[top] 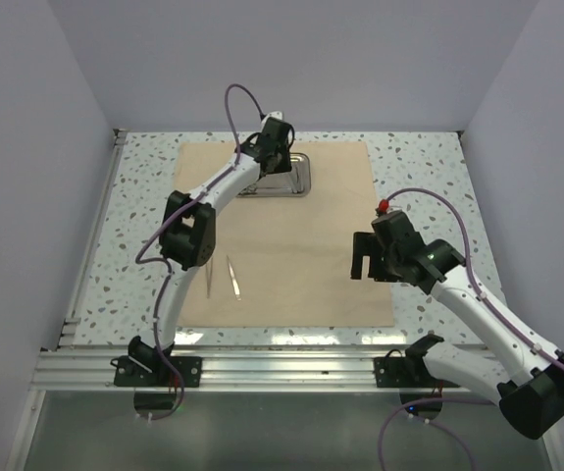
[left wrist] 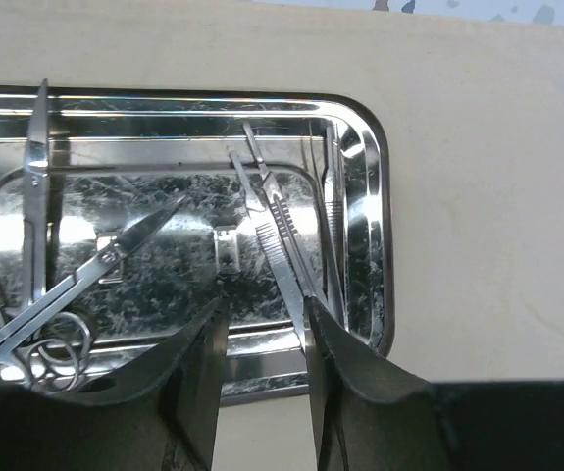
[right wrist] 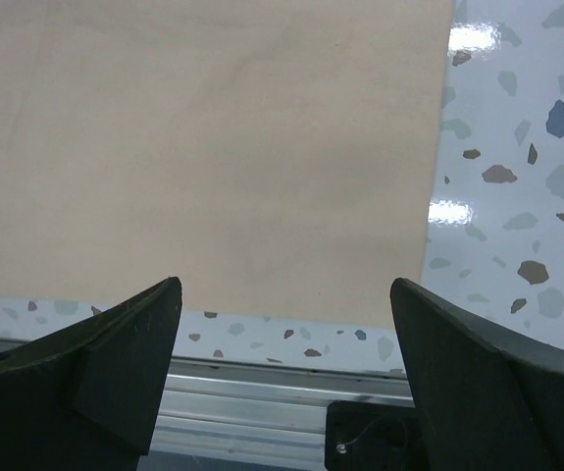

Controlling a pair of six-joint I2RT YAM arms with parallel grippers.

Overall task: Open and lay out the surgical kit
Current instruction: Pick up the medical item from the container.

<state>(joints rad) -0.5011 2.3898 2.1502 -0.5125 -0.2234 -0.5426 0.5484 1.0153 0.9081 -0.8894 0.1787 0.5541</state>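
Observation:
The beige cloth wrap (top: 301,245) lies spread flat on the table. The shiny steel tray (top: 299,177) sits at its far middle. In the left wrist view the tray (left wrist: 365,147) holds scissors (left wrist: 95,270), a thin straight instrument (left wrist: 36,196) and a ridged slim handle (left wrist: 277,235). My left gripper (left wrist: 265,314) hangs over the tray's near rim, jaws a little apart, and the slim handle lies in the tray below the fingers. Two thin silver instruments (top: 233,278) lie on the cloth at the near left. My right gripper (top: 363,257) is wide open and empty above the cloth's near right part (right wrist: 213,147).
The speckled table top (top: 429,167) shows around the cloth. An aluminium rail (top: 291,368) runs along the near edge, also in the right wrist view (right wrist: 262,392). White walls close the left, right and far sides.

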